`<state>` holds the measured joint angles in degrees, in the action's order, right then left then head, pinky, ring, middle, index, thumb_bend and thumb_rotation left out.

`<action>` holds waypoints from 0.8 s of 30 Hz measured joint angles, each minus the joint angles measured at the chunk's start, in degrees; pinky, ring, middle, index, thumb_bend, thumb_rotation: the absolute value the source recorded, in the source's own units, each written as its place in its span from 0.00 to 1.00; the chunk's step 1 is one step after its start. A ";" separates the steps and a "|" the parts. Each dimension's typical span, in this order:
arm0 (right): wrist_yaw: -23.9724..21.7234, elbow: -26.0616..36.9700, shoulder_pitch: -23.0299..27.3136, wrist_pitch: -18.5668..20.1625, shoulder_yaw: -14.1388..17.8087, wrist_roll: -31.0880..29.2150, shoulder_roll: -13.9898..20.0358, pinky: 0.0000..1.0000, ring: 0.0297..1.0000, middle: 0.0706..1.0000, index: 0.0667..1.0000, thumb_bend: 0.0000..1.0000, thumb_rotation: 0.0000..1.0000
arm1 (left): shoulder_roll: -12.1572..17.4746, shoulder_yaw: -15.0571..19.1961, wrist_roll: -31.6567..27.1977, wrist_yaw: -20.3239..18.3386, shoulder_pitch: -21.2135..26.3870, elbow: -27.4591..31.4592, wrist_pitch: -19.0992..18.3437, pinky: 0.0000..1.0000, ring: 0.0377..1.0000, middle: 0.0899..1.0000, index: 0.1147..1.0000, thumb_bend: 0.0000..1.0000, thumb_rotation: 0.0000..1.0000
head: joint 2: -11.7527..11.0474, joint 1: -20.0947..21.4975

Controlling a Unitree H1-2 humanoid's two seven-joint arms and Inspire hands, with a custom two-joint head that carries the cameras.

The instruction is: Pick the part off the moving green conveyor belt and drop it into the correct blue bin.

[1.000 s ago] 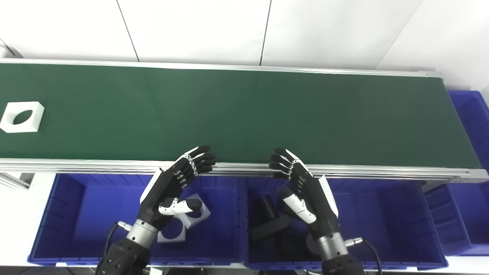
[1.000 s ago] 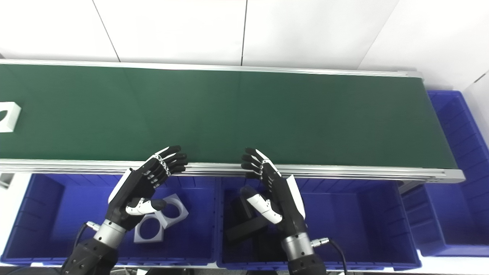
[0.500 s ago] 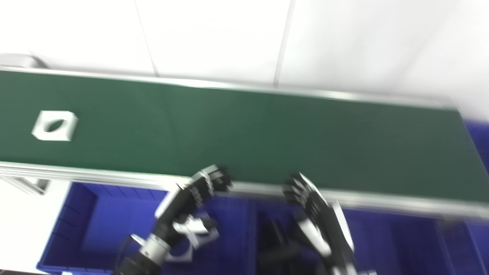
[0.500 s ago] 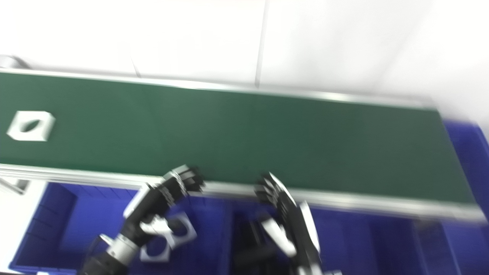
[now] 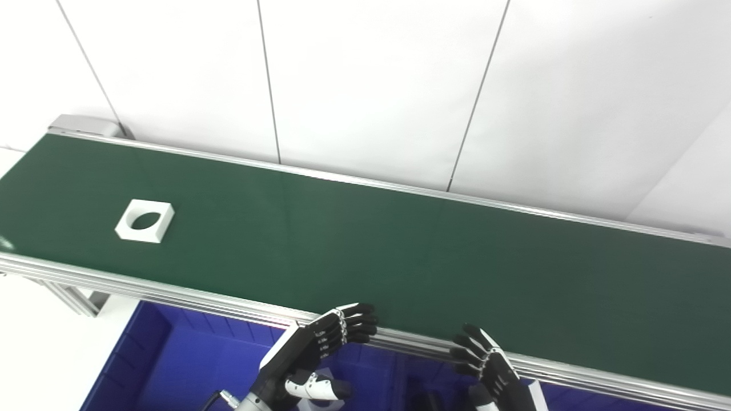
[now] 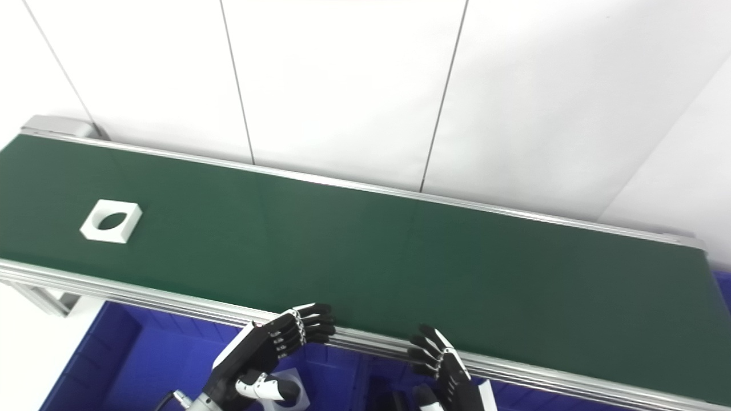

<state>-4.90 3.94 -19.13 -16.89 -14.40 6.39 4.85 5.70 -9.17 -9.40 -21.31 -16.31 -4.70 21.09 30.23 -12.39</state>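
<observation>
- While a white square part (image 5: 145,220) with a round hole through its middle lies flat on the green conveyor belt (image 5: 400,257) toward the belt's left end, both hands sit low at the bottom of the view, well apart from it
- left hand (image 5: 314,354) is raised at the belt's near aluminium rail (image 5: 171,294), fingers (image 5: 357,325) close together and reaching over the rail edge, thumb (image 5: 317,391) stuck out below; it holds nothing
- right hand (image 6: 448,371) is likewise up at the near rail, to the right of the left one, fingers apart and empty; its palm and wrist are cut off by the bottom edge
- a blue bin (image 5: 165,365) shows below the rail on the left, and a white part (image 6: 288,385) with a round hole lies in it just under the left thumb
- white wall panels (image 5: 371,85) stand behind the belt's far rail
</observation>
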 measured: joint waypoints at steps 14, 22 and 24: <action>-0.44 -0.96 0.11 -0.94 0.02 -0.51 -0.07 0.70 0.77 0.81 0.87 0.69 0.87 | 3.03 -0.21 -0.10 -0.41 -0.10 4.15 -0.90 0.76 0.76 0.76 0.79 0.99 0.40 | -0.61 -1.41; -0.93 -1.22 0.20 -1.01 0.18 -0.64 -0.07 0.70 0.77 0.81 0.88 0.68 0.87 | 5.81 0.12 -0.12 -0.99 -0.93 11.03 -3.97 0.78 0.78 0.78 0.79 0.97 0.40 | -1.05 -3.16; -1.06 -1.44 0.45 -1.09 0.20 -0.78 -0.07 0.70 0.78 0.81 0.88 0.68 0.87 | 7.85 1.01 -0.15 -1.12 -0.71 14.48 -6.19 0.79 0.79 0.78 0.79 0.97 0.40 | -1.05 -3.25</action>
<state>-5.97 2.50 -18.68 -17.97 -14.20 5.61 4.77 13.55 -8.16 -9.55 -22.42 -17.02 9.78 14.90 29.18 -15.64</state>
